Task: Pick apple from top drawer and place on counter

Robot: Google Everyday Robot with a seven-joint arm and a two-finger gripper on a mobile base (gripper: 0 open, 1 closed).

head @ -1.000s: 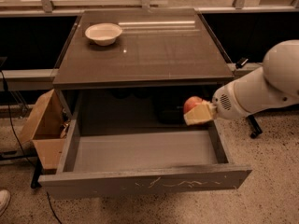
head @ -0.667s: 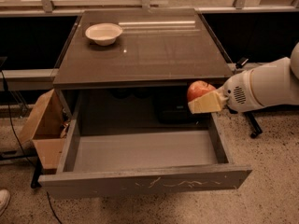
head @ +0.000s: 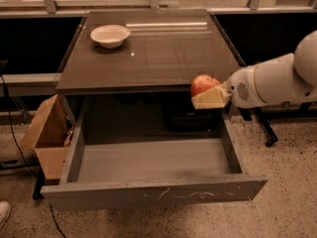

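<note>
The red-orange apple [head: 202,84] sits in my gripper [head: 207,94], whose pale fingers are shut around it. I hold it in the air at the front right edge of the counter [head: 153,53], a little above the tabletop's height. Below, the grey top drawer [head: 153,192] stands pulled wide open, a black object at its back right and its front panel scratched. My white arm [head: 272,81] reaches in from the right.
A white bowl [head: 110,35] stands at the counter's back left. A brown cardboard box [head: 47,135] sits on the floor left of the drawer. A dark stand leg [head: 262,128] lies on the floor at the right, and a window sill runs behind the counter.
My gripper has lifted the apple a little higher, from about the tabletop's height to a little above it. The drawer has stayed open.
</note>
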